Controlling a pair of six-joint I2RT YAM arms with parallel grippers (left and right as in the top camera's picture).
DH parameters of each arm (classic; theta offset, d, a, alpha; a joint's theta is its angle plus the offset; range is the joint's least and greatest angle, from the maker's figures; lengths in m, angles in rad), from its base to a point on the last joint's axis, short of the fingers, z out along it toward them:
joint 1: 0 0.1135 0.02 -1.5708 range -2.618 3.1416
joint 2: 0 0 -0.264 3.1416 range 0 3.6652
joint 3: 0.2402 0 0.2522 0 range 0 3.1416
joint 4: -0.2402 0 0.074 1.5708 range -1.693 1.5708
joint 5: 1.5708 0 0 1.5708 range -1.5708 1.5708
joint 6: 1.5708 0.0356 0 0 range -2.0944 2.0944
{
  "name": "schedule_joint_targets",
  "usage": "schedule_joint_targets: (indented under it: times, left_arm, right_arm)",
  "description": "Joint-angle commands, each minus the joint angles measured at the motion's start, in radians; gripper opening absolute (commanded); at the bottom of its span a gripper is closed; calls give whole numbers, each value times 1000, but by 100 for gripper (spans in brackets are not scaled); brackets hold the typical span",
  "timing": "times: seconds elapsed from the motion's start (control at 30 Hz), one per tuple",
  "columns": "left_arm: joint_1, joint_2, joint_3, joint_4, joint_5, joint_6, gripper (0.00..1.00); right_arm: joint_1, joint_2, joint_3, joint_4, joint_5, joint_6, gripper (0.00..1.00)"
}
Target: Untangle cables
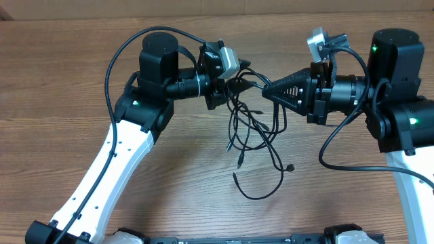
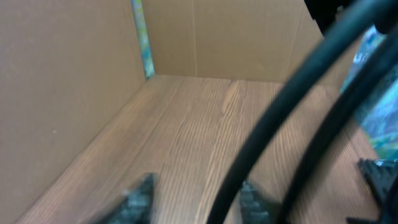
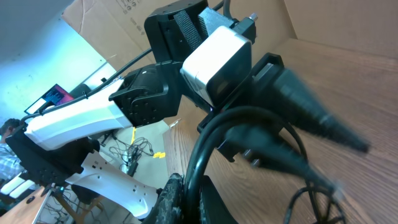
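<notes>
Tangle of thin black cables (image 1: 251, 125) hangs midway between tools, above wooden surface (image 1: 169, 169). Right tool (image 1: 266, 93) pinches it; left tool (image 1: 234, 85) spread, equally near.

I count two white-and-black jointed robot arms: left arm (image 1: 121, 152), right arm (image 1: 405, 177). Two black two-finger grippers: left gripper (image 1: 236, 84), right gripper (image 1: 266, 93). One brown wood-grain table (image 1: 81, 81). One tangle of thin black flexible cords (image 1: 256, 129); I cannot count the separate cords. Several small black plug ends (image 1: 241, 161) show.
</notes>
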Motion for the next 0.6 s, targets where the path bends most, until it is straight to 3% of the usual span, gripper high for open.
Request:
schedule_joint_targets:
  times: [0.0, 0.2, 0.23, 0.27, 0.3, 0.33, 0.37, 0.43, 0.57]
  left_arm:
    - [-5, -10, 4, -1, 20, -29, 7]
    - [-7, -10, 4, -7, 64, -29, 4]
    - [-6, -10, 4, -8, 62, -29, 4]
    - [-5, -10, 4, -10, 42, -43, 4]
    - [-4, -11, 4, -10, 10, -78, 4]
    - [-4, -11, 4, -10, -47, -148, 4]
    - [-3, -11, 4, -10, -85, -193, 4]
    - [0, -11, 4, -28, -261, -394, 4]
    - [0, -11, 4, -68, -486, -619, 4]
  right_arm:
    - [4, -5, 11, -3, -32, -8, 4]
    - [4, -5, 11, -9, -12, -8, 4]
    - [4, -5, 11, -22, 25, -8, 14]
    - [4, -5, 11, -41, 77, -8, 33]
    - [4, -5, 11, -59, 130, -8, 43]
    - [4, -5, 11, -103, 263, -8, 76]
    - [4, -5, 11, -137, 362, -8, 100]
    - [4, -4, 11, -230, 589, -8, 100]
    - [4, -4, 11, -306, 696, -8, 100]
